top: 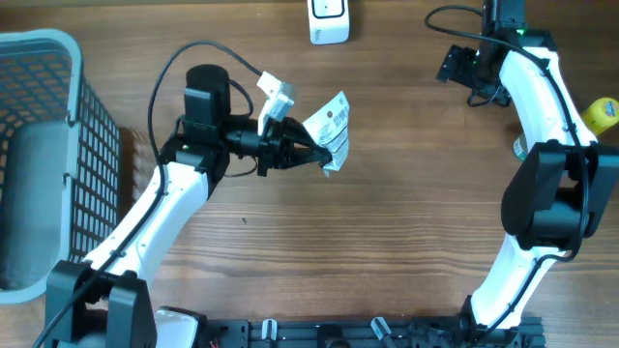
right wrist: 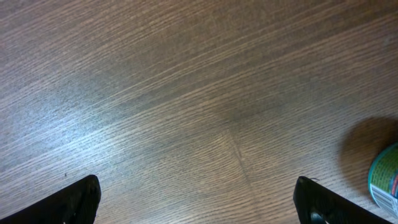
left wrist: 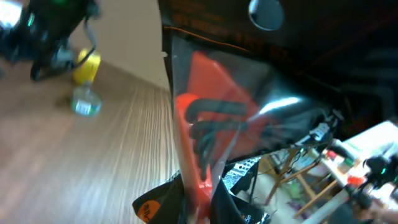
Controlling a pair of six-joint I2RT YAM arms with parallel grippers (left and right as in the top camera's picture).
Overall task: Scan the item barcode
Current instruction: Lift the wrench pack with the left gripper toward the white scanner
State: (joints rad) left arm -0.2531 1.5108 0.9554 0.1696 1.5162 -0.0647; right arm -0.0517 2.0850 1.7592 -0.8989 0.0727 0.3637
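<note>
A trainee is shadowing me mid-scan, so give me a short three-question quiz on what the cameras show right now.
1. True or false: the left gripper is shut on the silvery plastic packet with a printed label.
2. Multiple choice: in the overhead view, the white box-shaped device sits
A) inside a basket
B) at the top edge, beyond the packet
C) between the right arm's fingers
3. Fill in the blank: the right gripper has its jaws ____.

Key: 1 true; 2 B; 3 open.
</note>
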